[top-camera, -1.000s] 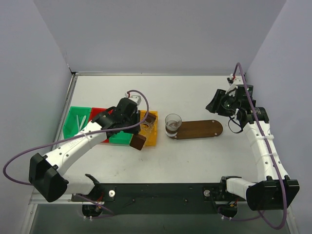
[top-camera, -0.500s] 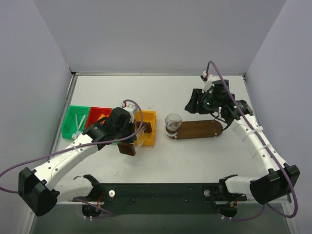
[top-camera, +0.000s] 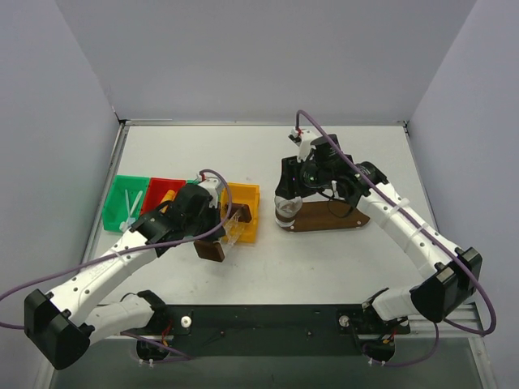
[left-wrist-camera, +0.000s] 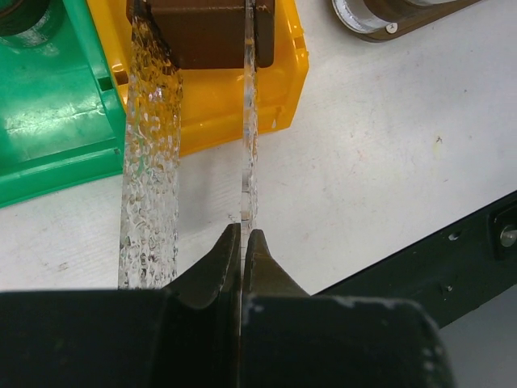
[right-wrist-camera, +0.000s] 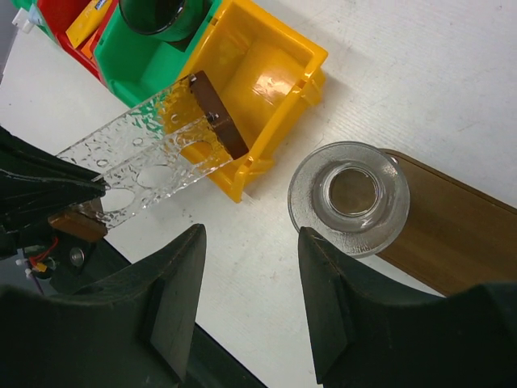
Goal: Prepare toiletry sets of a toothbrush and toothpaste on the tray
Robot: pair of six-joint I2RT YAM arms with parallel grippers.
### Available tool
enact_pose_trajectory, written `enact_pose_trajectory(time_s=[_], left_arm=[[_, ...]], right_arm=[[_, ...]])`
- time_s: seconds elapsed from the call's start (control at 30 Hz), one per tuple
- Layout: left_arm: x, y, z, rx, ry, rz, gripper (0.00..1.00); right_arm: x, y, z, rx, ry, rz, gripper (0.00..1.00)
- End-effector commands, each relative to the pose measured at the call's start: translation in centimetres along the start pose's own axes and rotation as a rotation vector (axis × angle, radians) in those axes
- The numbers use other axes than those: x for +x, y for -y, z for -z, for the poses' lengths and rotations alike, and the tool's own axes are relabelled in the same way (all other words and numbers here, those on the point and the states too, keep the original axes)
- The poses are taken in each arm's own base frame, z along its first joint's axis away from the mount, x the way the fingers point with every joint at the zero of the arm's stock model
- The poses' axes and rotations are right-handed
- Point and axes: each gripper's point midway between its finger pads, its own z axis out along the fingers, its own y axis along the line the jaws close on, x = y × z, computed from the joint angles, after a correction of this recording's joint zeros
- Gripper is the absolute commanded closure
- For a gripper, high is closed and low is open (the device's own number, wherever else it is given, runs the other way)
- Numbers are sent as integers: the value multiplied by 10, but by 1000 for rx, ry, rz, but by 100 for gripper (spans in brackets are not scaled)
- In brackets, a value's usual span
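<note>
My left gripper (left-wrist-camera: pixel 242 234) (top-camera: pixel 217 233) is shut on one thin wall of a clear textured rack (left-wrist-camera: pixel 150 153) (right-wrist-camera: pixel 153 149) with brown end blocks. The rack's far block (left-wrist-camera: pixel 212 31) hangs over the yellow bin (top-camera: pixel 247 223). The dark-brown tray (top-camera: pixel 340 215) (right-wrist-camera: pixel 452 234) lies right of centre, with a glass cup (top-camera: pixel 285 207) (right-wrist-camera: pixel 349 196) on its left end. My right gripper (right-wrist-camera: pixel 250 242) (top-camera: pixel 290 190) is open, above and just left of the cup. White toothbrushes (top-camera: pixel 130 207) lie in the far-left green bin (top-camera: pixel 118 190). An orange toothpaste tube (top-camera: pixel 173 194) lies in the red bin (top-camera: pixel 158 188).
The bins stand in a row at the left: green, red, a second green bin (left-wrist-camera: pixel 48 121) holding a dark round cup (right-wrist-camera: pixel 161 16), then yellow (right-wrist-camera: pixel 266 73). The black base rail (left-wrist-camera: pixel 452 259) runs along the near table edge.
My left gripper's jaws have closed on the rack's wall and the arm has pulled slightly toward me. The right arm has swung left from the table's right side to above the glass cup.
</note>
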Motion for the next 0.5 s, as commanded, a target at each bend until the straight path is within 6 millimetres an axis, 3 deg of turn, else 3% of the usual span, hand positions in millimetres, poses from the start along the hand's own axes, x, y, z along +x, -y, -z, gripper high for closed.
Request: enact_pose_trajectory(time_s=[0.0, 0.17, 0.47], left_arm=[[-31, 25, 26, 121, 130, 15, 100], [-34, 35, 51, 184, 152, 75, 100], [-26, 59, 80, 374, 105, 195, 100]], right_arm=[[-27, -16, 14, -32, 80, 39, 55], [-26, -27, 25, -70, 98, 64, 53], [9, -61, 15, -185, 22, 222, 51]])
